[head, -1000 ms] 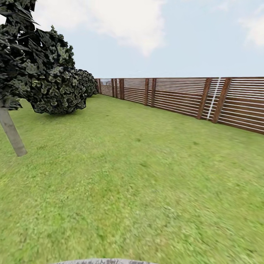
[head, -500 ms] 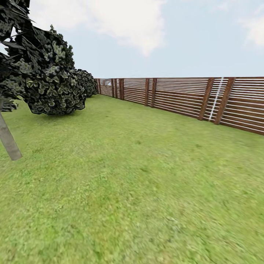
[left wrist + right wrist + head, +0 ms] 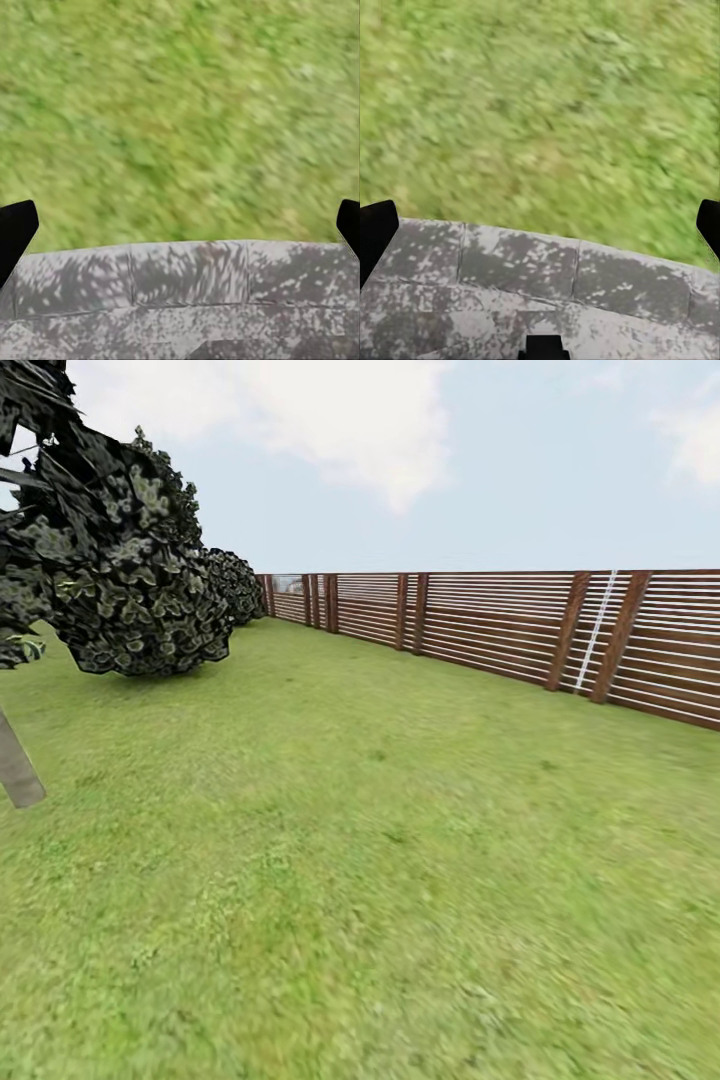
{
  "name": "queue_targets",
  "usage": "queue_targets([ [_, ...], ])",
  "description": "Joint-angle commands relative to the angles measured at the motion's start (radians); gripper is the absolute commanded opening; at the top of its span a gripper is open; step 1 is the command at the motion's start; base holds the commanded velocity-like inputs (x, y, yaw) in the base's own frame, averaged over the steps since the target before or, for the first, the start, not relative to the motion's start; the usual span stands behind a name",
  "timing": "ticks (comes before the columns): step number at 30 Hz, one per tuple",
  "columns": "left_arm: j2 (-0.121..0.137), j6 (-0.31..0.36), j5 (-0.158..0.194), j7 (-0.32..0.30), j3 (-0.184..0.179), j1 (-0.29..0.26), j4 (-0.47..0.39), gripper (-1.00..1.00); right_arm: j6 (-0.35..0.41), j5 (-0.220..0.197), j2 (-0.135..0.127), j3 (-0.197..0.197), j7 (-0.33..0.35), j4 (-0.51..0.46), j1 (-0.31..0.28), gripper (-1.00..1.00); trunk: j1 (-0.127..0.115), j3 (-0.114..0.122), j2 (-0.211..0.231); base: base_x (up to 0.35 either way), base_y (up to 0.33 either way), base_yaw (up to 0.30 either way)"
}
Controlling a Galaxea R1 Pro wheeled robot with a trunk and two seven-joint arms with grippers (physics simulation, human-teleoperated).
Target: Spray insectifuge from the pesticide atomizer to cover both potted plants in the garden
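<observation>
Grass (image 3: 380, 860) spreads ahead in the head view, bounded far off by a brown slatted fence (image 3: 480, 625), with a dark bush (image 3: 140, 600) and a grey trunk (image 3: 18, 765) off to the robot's left. This lawn is the garden itself. Beneath the left gripper (image 3: 180, 225), whose dark fingertips (image 3: 15, 229) stand wide apart with nothing between them, lies speckled grey paving (image 3: 187, 292), grass beyond it. The right gripper (image 3: 540, 229) is likewise spread wide, over similar paving (image 3: 517, 292) bordering lawn.
</observation>
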Motion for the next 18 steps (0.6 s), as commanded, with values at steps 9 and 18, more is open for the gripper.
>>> queue_targets([
  [9,0.000,-0.003,-0.002,-0.001,-0.001,-0.001,0.001,1.00,-0.003,0.000,0.000,-0.001,0.000,0.001,-0.001,1.00,0.001,-0.001,0.000,0.328,0.000,0.013],
  [18,0.000,-0.003,-0.002,-0.001,-0.001,-0.001,0.001,1.00,-0.003,0.000,0.000,-0.001,-0.001,0.001,-0.001,1.00,0.001,-0.001,0.000,0.328,0.000,0.214],
])
